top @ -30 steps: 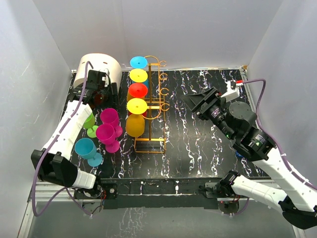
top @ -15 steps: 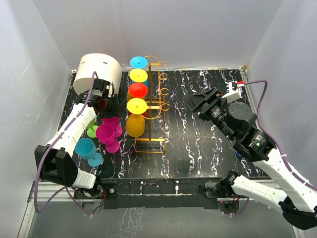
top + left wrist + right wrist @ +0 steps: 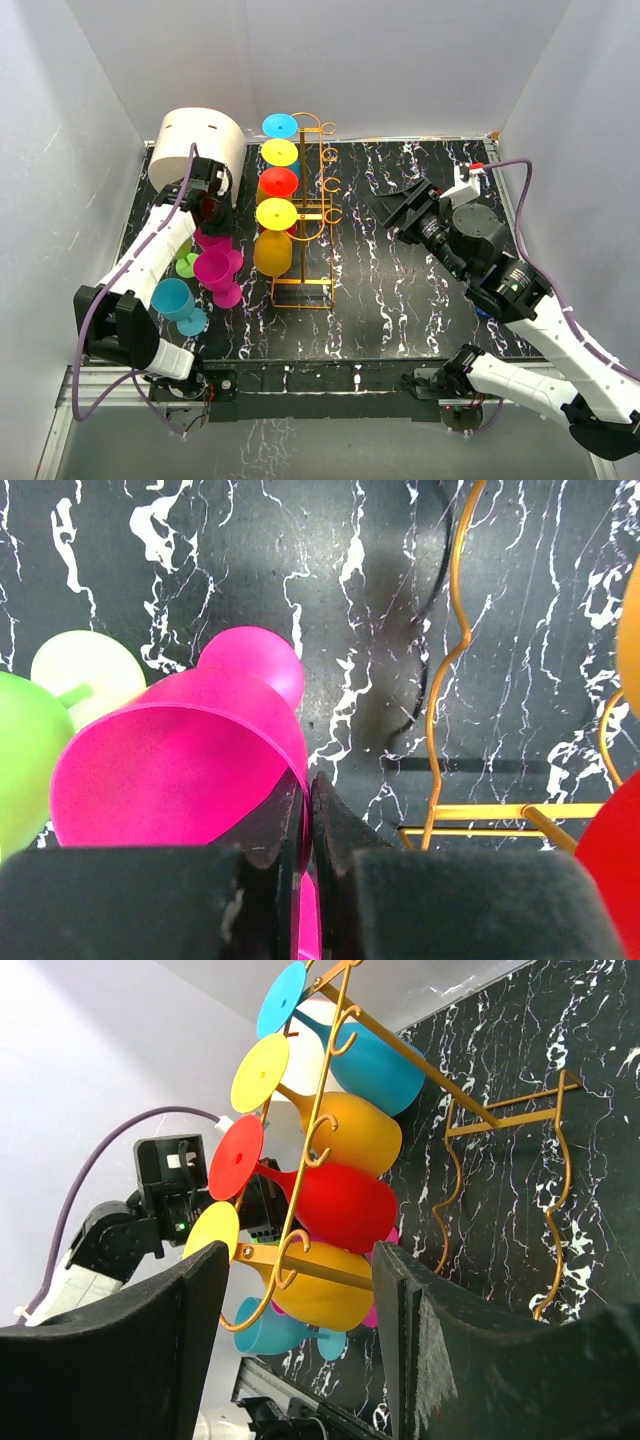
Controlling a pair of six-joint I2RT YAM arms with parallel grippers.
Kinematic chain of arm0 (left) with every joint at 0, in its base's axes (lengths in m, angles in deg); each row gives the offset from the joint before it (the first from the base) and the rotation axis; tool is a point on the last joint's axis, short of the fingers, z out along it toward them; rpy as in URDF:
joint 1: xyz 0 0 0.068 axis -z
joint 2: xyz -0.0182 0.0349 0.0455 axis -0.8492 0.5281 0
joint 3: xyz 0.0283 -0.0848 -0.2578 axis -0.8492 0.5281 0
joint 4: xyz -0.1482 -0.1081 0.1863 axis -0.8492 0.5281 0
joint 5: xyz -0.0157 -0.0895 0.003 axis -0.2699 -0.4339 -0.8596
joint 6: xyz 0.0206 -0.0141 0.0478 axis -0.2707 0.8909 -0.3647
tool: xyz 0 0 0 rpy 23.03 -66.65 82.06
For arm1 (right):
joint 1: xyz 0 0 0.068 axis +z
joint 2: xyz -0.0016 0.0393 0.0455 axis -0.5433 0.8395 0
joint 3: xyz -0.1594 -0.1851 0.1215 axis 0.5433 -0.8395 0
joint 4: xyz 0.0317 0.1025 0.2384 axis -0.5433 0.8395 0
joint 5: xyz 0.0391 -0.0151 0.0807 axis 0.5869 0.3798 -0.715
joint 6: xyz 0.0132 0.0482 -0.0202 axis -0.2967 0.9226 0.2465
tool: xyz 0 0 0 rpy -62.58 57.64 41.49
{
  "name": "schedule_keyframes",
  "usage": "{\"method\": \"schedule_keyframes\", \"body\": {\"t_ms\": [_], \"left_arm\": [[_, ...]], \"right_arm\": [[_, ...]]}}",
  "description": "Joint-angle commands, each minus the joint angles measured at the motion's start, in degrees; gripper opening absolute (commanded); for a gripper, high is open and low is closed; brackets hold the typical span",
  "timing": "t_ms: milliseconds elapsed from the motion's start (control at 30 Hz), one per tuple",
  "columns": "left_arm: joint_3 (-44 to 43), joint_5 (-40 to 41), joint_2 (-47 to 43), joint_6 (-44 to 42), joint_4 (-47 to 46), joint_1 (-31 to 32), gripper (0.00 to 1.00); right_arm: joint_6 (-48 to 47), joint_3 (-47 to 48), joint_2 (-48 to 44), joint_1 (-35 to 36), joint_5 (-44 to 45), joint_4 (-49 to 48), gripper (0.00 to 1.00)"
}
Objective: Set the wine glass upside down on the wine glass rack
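Only the left wrist view shows the grip. The left gripper point(image 3: 308, 780) is pinched together on the thin rim wall of a magenta plastic wine glass point(image 3: 180, 770). Just right of it is the base of the golden-orange wire wine glass rack point(image 3: 480, 809).

The top view adds that this glass stands on the black marbled tabletop point(image 3: 400, 300), left of the rack, directly under the left gripper. The right wrist view alone shows the rack's four hung glasses side-on, feet up.

The right gripper point(image 3: 395, 208) hovers right of the rack, fingers apart, holding nothing.

A lime green glass point(image 3: 20, 750) crowds the held glass on the side away from the rack. A cream cylindrical container point(image 3: 200, 140) stands left of the rack, behind the left gripper.
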Motion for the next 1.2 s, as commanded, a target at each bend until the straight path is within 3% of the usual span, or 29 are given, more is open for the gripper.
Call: {"method": "schedule_keyframes", "body": {"t_ms": [0, 833, 1167], "left_arm": [[-3.58, 0.97, -0.22, -0.63, 1.22, -0.05, 0.0], [-31.82, 12.98, -8.61, -1.52, 12.68, -0.12, 0.0], [-29.99, 5.77, -20.45, -1.04, 0.27, -0.08, 0.0]], "right_arm": [[-1.5, 1.87, -0.45, 0.22, 0.33, -1.71, 0.57], [-0.33, 2.26, -3.45, 0.24, 4.67, 0.68, 0.58], [1.26, 1.22, -3.34, 0.22, 4.05, -1.79, 0.59]]}}
